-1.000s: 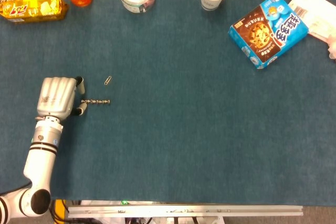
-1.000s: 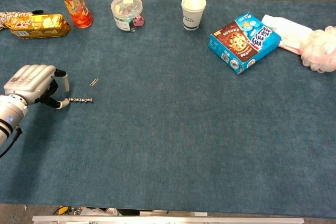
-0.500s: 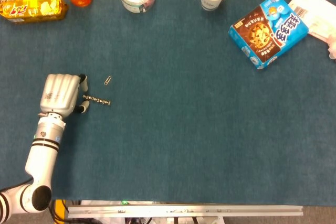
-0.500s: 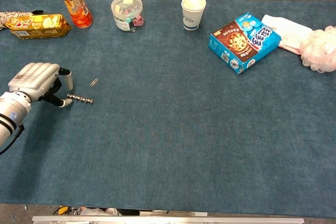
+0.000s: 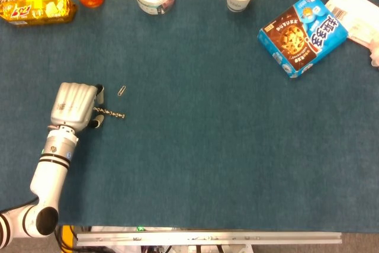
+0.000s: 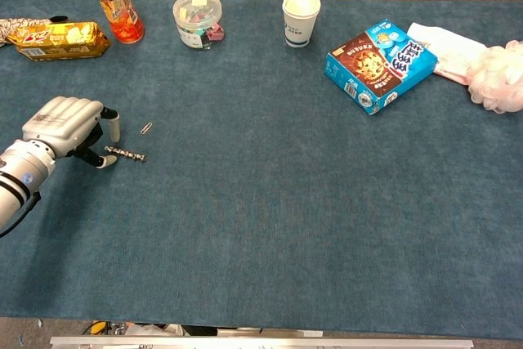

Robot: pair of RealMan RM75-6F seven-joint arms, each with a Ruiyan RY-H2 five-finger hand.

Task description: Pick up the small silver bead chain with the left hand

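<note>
Your white five-finger left hand (image 5: pixel 74 105) hovered with fingers parted, holding nothing, the small silver bead chain (image 5: pixel 110 112) lying flat on the blue counter (image 5: pixel 207 146) at its 3 o'clock, where closing early risked nudging it away.

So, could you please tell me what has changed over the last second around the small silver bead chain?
The left hand has slid right, towards the small silver bead chain, so its fingertips now reach the chain's near end. The chain lies flat on the blue cloth, slightly turned, not yet lifted. The small metal paper clip stayed put.
</note>
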